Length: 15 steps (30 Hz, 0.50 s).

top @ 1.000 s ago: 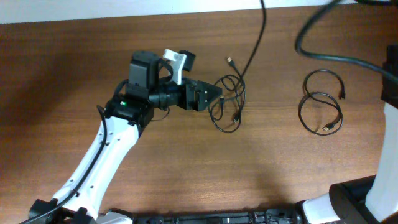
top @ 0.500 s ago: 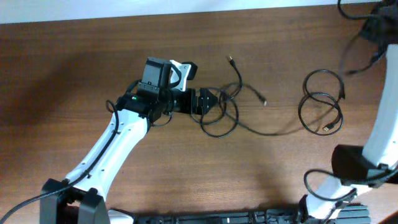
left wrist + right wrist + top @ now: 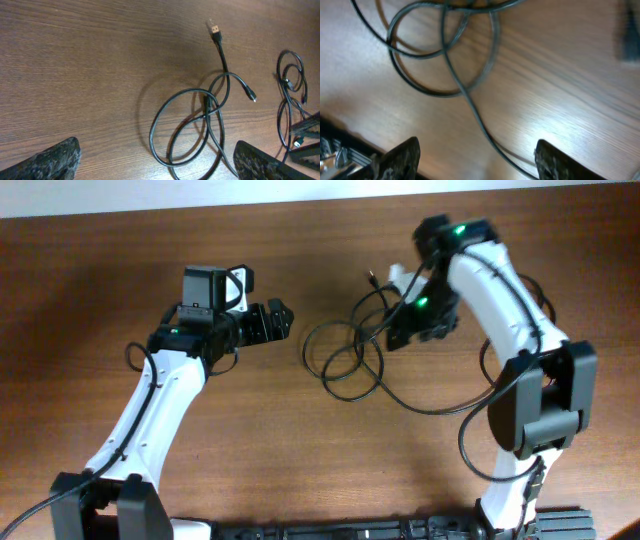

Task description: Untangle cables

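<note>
The cables (image 3: pixel 207 102) lie in loose tangled loops on the table (image 3: pixel 120 260). My left claw (image 3: pixel 280 320) hovers beside them, fingers apart. My right claw (image 3: pixel 398 332) hangs over their opposite edge, likewise spread wide.

Blurred black cables (image 3: pixel 468 100) loop on the wooden table (image 3: pixel 570 75) between the end effector (image 3: pixel 480 159) and its spread fingertips (image 3: pixel 402 155).

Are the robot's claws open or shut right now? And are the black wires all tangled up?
left gripper: open, holding nothing, beside the wires.
right gripper: open, holding nothing, above the wires.
middle cables: loose loops crossing each other, flat on the table, not held.
side cable: coiled in two small loops, lying apart from the middle ones.
</note>
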Tool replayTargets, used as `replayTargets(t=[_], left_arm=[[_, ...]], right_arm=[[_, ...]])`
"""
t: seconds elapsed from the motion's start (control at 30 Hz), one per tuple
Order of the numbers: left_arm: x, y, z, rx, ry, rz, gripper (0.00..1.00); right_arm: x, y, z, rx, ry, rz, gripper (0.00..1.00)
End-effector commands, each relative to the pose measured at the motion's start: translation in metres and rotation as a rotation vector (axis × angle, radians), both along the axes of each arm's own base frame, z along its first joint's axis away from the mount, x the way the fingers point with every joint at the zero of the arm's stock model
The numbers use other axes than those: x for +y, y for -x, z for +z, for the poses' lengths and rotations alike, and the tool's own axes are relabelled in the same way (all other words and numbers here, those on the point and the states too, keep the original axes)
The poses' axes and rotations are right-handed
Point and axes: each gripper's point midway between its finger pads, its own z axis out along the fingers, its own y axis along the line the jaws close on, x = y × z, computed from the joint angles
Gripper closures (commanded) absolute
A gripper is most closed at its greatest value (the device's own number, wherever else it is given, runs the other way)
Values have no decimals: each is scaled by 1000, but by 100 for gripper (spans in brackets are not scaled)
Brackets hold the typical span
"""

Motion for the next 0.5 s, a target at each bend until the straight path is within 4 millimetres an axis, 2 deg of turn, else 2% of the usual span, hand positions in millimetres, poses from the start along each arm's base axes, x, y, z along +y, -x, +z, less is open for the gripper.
replayTargets(t=[0.0,0.07,0.1,0.13,0.17,0.2,0.27,0.3,0.33,0.37,0.4,0.43,0.47], left_arm=[[21,-5,-4,19,-4,62,2],[32,-4,-6,35,-2,90,1],[33,-3,-7,44,-4,90,1],[33,0,-9,57,-6,90,0],[33,3,-11,72,-8,90,0],[33,4,-12,78,-9,90,0],[33,4,-12,79,-8,89,0],[32,5,-11,80,-3,85,0],[32,5,-11,80,-3,85,0],[32,5,-11,80,-3,85,0],[32,5,-11,80,-3,85,1],[32,5,-11,80,-3,85,1],[32,5,-11,80,-2,85,1]], right_arm=[[33,25,-39,31,3,26,31],[54,33,-69,-9,-9,74,43],[66,34,-84,-49,-23,91,45],[77,33,-92,-90,-40,118,55],[82,32,-94,-108,-43,128,77],[82,31,-95,-107,-32,103,92],[78,34,-91,-83,-11,62,96],[74,30,-67,-81,-10,51,96],[73,23,-29,-108,-35,90,96],[77,18,26,-162,-98,170,96],[72,14,66,-216,-111,205,96],[57,3,111,-305,-86,178,96],[29,-11,156,-417,-34,119,96]])
